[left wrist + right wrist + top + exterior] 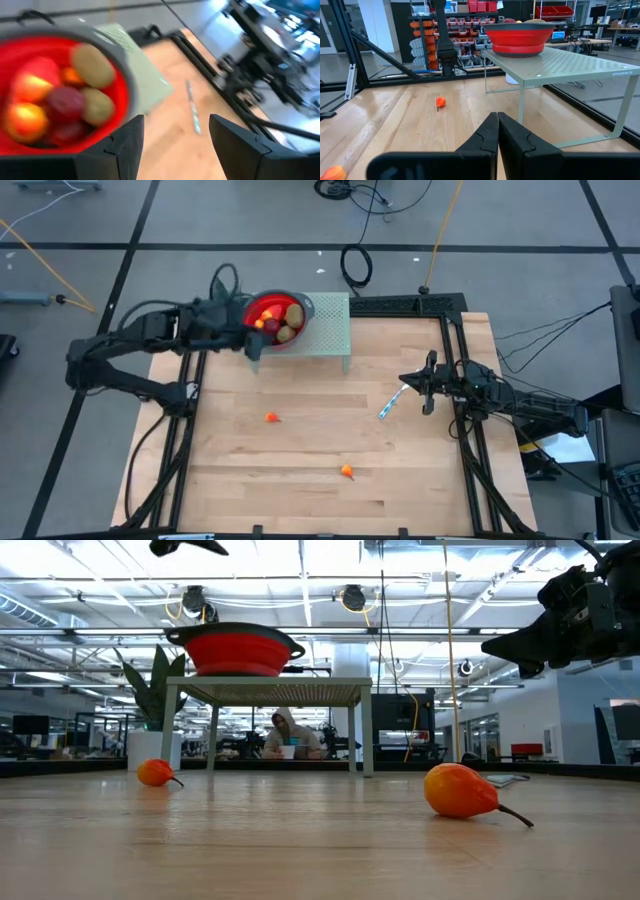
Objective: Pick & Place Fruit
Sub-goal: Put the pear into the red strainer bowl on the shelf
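Observation:
Several toy fruits (65, 102) lie in the red bowl (275, 320), among them brownish-green ovals (92, 65) and red-orange ones (25, 117). The bowl stands on a pale green perforated stand (330, 335). Two small orange fruits (271, 417) (346, 471) rest on the wooden table; the low view shows them as well (155, 772) (460, 790). My left gripper (175, 145) hovers open at the bowl's near-left rim (252, 342), with nothing between its fingers. My right gripper (425, 388) waits shut at the table's right side (497, 125).
A slim blue-and-white stick (390, 402) lies on the table just left of my right gripper. Black frame rails (455, 350) run along the table's far and right edges. A person sits in the room behind the table (288, 733).

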Controlling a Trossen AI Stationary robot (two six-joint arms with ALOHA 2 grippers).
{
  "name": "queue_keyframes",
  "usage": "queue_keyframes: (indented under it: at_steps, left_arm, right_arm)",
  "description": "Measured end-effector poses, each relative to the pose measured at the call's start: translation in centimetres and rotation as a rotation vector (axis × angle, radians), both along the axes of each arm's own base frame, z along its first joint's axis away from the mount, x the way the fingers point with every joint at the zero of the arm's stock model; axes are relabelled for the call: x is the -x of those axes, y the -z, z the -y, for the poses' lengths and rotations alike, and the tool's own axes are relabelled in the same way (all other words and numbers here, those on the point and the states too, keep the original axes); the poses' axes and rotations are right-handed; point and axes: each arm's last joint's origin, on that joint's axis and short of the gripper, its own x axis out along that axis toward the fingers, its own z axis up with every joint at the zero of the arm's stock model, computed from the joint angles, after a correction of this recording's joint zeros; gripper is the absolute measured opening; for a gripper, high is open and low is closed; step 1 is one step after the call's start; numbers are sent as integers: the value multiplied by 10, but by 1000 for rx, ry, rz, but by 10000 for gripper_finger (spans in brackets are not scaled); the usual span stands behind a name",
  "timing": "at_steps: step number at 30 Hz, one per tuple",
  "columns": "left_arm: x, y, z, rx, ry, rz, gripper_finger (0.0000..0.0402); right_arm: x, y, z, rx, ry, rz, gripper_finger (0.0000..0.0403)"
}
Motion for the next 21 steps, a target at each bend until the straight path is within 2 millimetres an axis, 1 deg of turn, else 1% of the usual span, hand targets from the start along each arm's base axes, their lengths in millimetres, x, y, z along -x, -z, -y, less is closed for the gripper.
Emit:
queue_keyframes:
  at_steps: [8, 14, 21]
  left_arm:
    - [-16, 8, 42, 126, 109, 1, 223]
    - [-34, 23, 68, 192, 139, -52, 223]
    - [-57, 46, 93, 261, 146, -135, 223]
  right_arm:
    - [0, 0, 0, -2, 0, 1, 0]
    - [0, 0, 0, -3, 0, 1, 0]
    - [0, 0, 0, -3, 0, 0, 0]
